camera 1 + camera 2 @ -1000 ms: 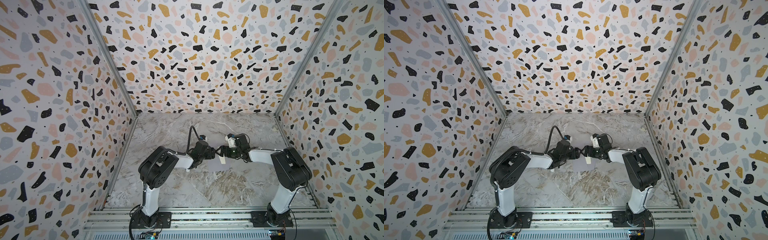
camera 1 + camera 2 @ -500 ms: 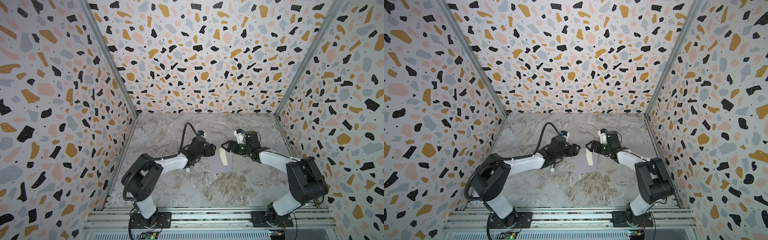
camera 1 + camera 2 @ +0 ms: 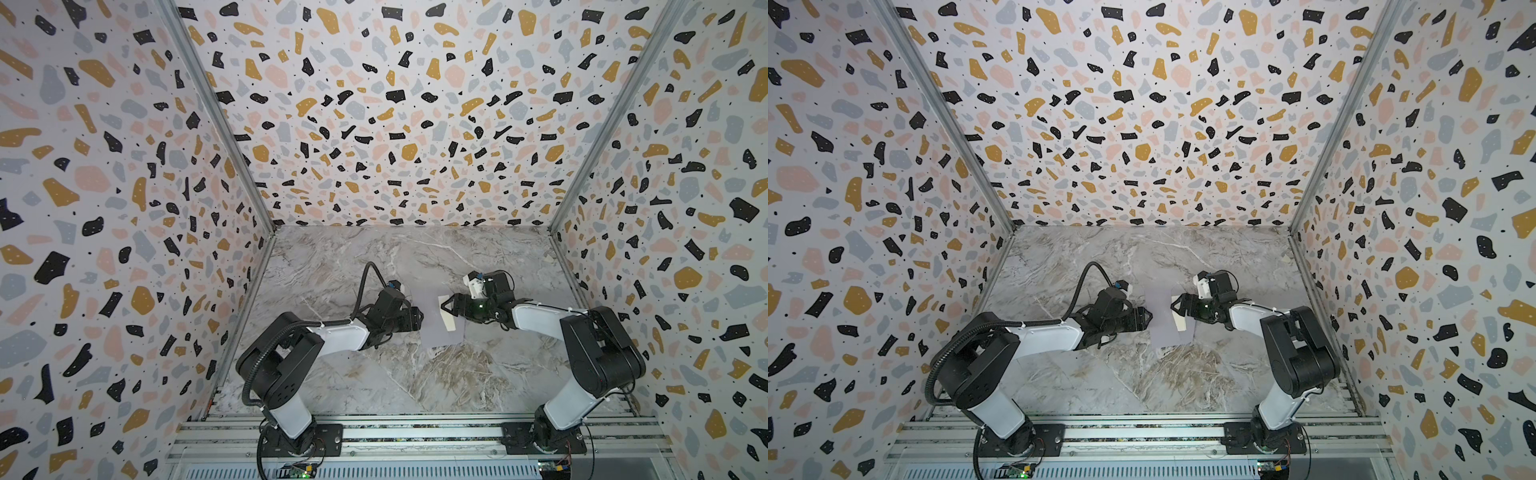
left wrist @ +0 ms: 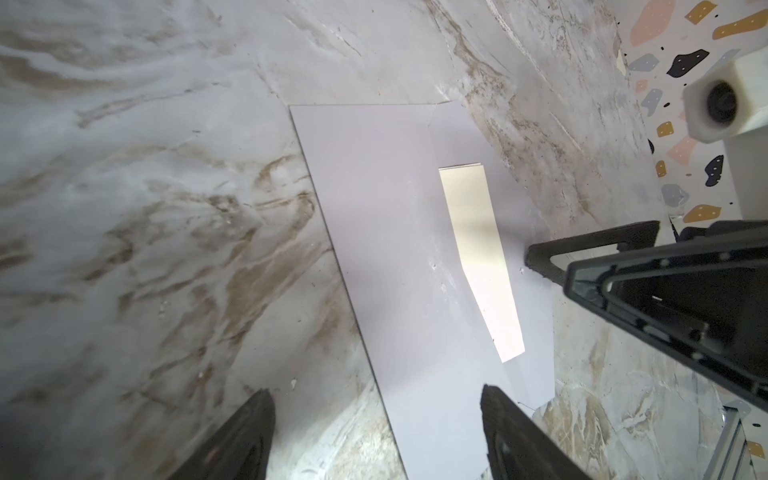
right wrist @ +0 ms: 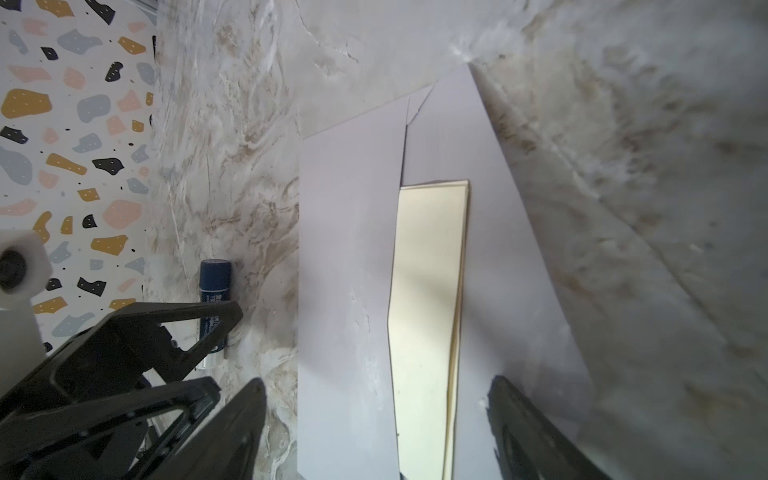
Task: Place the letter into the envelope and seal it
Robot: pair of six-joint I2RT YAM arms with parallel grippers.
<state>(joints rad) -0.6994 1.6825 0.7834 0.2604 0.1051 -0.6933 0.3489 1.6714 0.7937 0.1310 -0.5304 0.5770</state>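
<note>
Bearing illegibly blurred white lettering: blue tube (image 5: 215, 282) near the envelope (image 5: 345, 270).

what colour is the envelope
The envelope is plain pale grey-lavender with no pattern. It shows best in the left wrist view, against the cream letter.

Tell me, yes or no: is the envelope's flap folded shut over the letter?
No: the left wrist view shows the envelope with its flap open and a strip of the letter bare at its mouth.
</note>
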